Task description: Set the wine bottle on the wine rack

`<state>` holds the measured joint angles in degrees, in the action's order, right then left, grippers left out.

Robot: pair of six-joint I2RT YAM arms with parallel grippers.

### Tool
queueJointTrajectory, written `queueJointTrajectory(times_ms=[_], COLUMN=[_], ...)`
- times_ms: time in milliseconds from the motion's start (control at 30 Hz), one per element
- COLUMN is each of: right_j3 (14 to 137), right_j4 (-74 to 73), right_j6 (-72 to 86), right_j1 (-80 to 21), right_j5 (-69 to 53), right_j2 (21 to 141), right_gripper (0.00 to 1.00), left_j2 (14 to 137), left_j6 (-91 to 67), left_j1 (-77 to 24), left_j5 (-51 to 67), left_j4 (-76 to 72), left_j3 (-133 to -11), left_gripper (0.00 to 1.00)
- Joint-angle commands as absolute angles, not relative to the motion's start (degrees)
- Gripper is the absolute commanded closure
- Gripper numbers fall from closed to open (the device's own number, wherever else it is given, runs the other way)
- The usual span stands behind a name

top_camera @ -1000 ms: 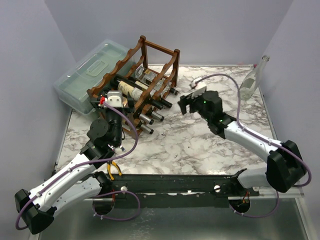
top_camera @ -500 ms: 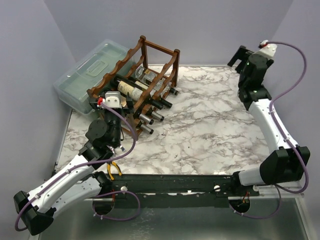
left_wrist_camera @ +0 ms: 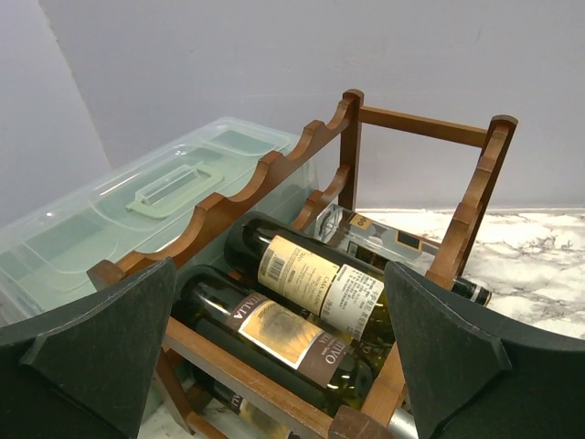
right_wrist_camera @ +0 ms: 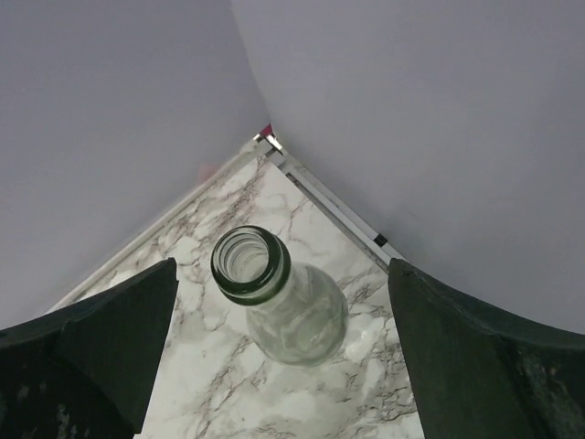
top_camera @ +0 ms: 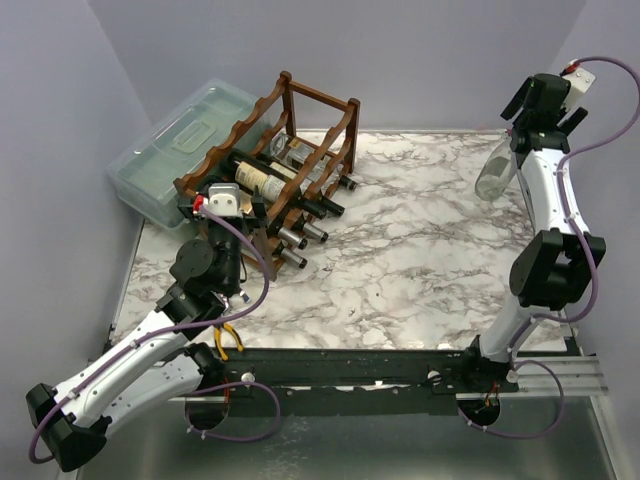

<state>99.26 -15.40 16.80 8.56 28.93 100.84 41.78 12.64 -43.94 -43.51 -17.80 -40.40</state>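
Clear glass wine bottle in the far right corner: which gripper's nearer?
Right. The right gripper hangs open just above the clear glass wine bottle's mouth; the left gripper is across the marble table, open, at the dark reddish-brown wooden wine rack.

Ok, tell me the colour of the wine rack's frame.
The wine rack is dark reddish-brown wood, clearest in the left wrist view.

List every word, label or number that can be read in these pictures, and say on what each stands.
"ALIA", start cut off: label of the lower dark bottle in the wine rack.
"IVO", start hidden: brown band of the same label.
Label of the upper dark bottle: print too small to read.
Clear wine bottle: no text shows.
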Motion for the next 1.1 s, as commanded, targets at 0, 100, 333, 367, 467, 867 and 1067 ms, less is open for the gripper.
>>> queueJointTrajectory(times_ms=[0,100,333,367,467,867,1067], right_j3=[105.11,105.6,103.85,102.49,98.79,91.49,81.41], right_j4=[-19.7,-17.68,-13.25,-11.63,-7.07,-3.76,-1.81], right_j6=[17.04,16.79,14.65,14.16,11.88,8.36,6.49], right_j1=[8.72,8.71,8.69,8.71,8.67,6.61,0.16], right_j5=[27.09,26.36,29.96,30.3,30.8,25.03,24.77], right_j2=[106.05,108.45,111.77,111.42,111.13,108.45,99.78], right_gripper=[0.0,0.04,0.13,0.15,0.23,0.81,0.99], left_j2=[41.1,41.26,41.46,41.57,41.73,44.86,46.51], left_j6=[11.76,11.93,12.3,12.3,12.21,11.69,9.48], left_j1=[-43.65,-43.64,-43.61,-43.63,-43.6,-43.6,-43.59], left_j5=[-42.3,-42.31,-42.62,-42.58,-42.45,-40.26,-34.11], left_j4=[-17.8,-17.8,-17.75,-17.75,-17.76,-17.11,-15.66], left_j3=[-41.93,-41.92,-41.93,-41.97,-41.93,-42.32,-42.62], left_gripper=[0.04,0.04,0.04,0.04,0.04,0.02,0.01])
